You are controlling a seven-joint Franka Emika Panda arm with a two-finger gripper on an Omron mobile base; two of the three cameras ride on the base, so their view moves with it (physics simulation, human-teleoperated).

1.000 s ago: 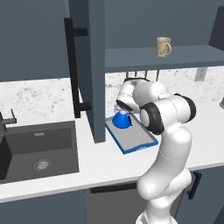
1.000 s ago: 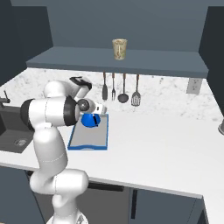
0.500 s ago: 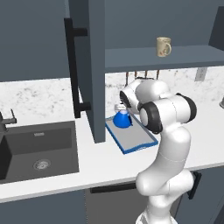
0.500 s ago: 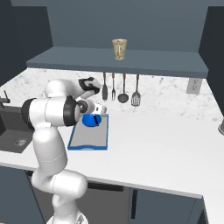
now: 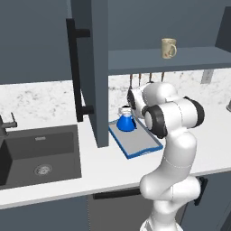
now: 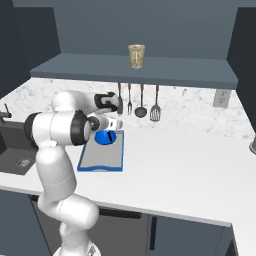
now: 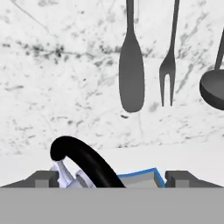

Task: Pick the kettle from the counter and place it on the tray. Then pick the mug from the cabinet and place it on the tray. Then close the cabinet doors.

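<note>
- Kettle (image 5: 126, 122): stands on the tray's (image 5: 140, 145) far end, centre of the left base view.
- Claw (image 7: 111, 178): fingers apart, straddling the kettle's black handle.
- Mug (image 5: 168, 48): on the cabinet shelf, upper right.
- No legible writing.

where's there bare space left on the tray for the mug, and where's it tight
The tray is bare over its near half, between the kettle and the near blue rim. The far end is crowded: the kettle sits there with the gripper over its handle. The counter right of the tray is bare too.
</note>
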